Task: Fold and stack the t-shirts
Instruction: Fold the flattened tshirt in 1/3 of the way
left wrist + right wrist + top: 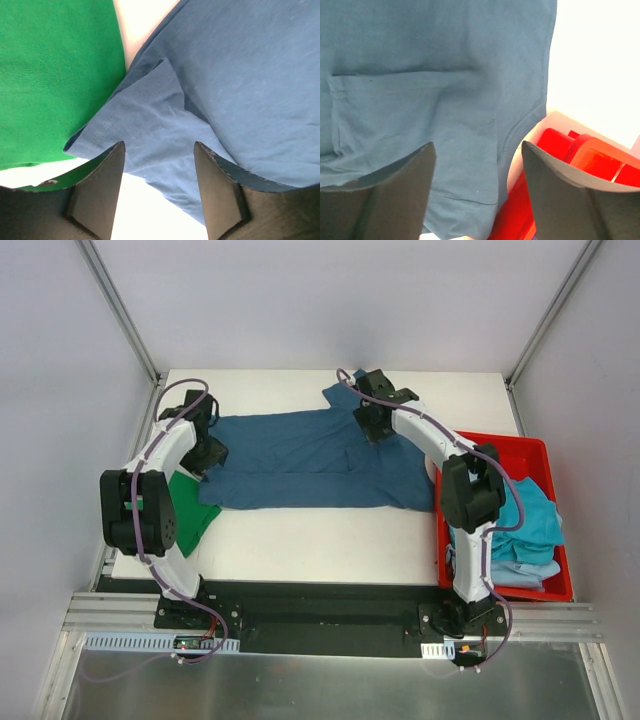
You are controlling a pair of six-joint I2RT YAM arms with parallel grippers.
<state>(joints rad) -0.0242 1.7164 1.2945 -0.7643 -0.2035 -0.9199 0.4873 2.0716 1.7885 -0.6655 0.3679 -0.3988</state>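
Top external: blue t-shirt spread flat.

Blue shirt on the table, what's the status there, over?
Left end effector open over a sleeve, right end effector open at the far edge. Blue shirt spread out flat. Green shirt touching its left end; nothing blocking.

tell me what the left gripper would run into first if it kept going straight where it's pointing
Most likely the hemmed flap of the dark blue t-shirt, which lies straight ahead between the open fingers of the left gripper. The green t-shirt sits off to one side of that line. Depth is hard to judge.
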